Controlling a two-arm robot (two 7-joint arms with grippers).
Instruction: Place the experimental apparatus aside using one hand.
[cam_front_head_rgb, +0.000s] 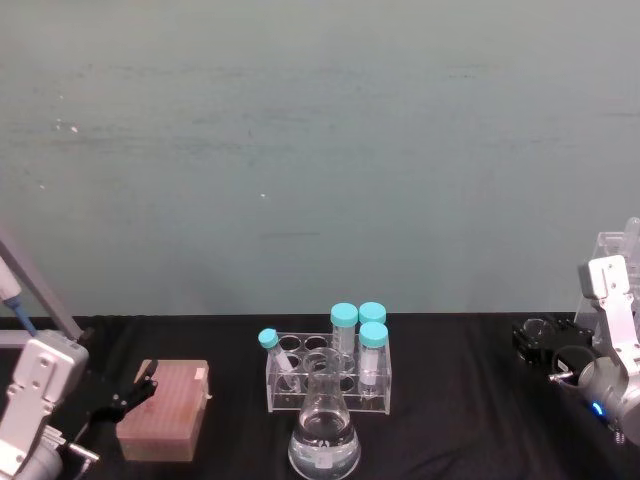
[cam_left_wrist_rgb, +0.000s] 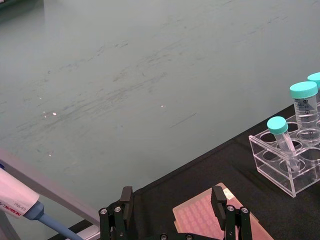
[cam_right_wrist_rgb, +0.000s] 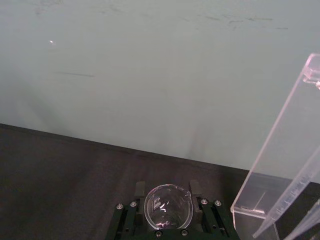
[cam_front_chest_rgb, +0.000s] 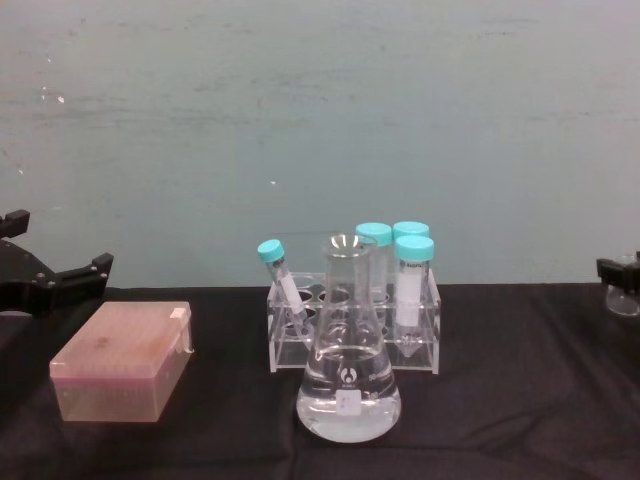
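Right gripper (cam_right_wrist_rgb: 168, 190) sits at the worktop's (cam_front_head_rgb: 470, 400) far right, jaws pinching the small glass beaker (cam_right_wrist_rgb: 168, 210). Left gripper (cam_left_wrist_rgb: 172, 194) hovers, jaws spread, over the pink tip box (cam_front_head_rgb: 162, 412). Conical flask (cam_front_chest_rgb: 349, 380) stands centre, just before the tube rack (cam_front_chest_rgb: 425, 335).

Nothing here I can read outright. Conical flask (cam_front_chest_rgb: 349, 385) carries a small white mark and a pale patch, both illegible. Capped tube (cam_left_wrist_rgb: 305, 112) shows printed graduations, digits too small. Pipette (cam_left_wrist_rgb: 12, 192) lettering is blurred.

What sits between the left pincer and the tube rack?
The pink tip box, sitting between left pincer and tube rack; the head view shows it.
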